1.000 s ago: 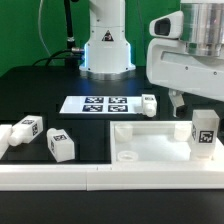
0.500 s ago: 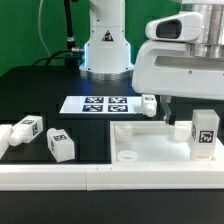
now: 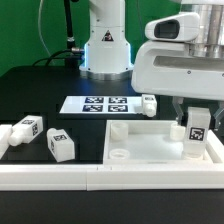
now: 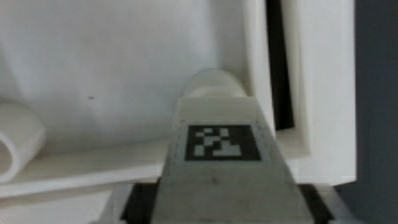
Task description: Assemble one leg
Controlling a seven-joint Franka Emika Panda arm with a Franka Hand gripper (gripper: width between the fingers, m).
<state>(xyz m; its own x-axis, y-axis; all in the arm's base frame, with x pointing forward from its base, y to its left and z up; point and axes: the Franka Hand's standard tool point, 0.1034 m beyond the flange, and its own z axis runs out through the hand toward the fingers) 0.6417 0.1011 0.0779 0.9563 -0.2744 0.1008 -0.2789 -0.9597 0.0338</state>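
Over the panel's near corner at the exterior view's right, the hand (image 3: 197, 122) is closed on the leg (image 3: 198, 140) and holds it upright. The leg's tagged face is turned toward the camera. Its lower end sits inside the raised rim of the white panel (image 3: 150, 140), close to the rim wall. The exterior view shows that it already rests on the panel floor.

In the wrist view the leg (image 4: 217, 120) fills the middle of the picture, with the fingers (image 4: 134, 200) dark on either side of its upper end and the rim running just beside it.

To do this step well, the leg probably has to stay plumb and meet its seat squarely. That seat is hidden under the leg, so the rim corner is the best guide. Turn the leg slowly and keep it straight, so it does not ride up on the rim wall. Release only once the leg stands firm. Tilt is the likeliest fault.

Three more legs (image 3: 60, 145) lie on the bench (image 3: 40, 85), well apart from the hand. One of them is beside the marker board (image 3: 103, 103).
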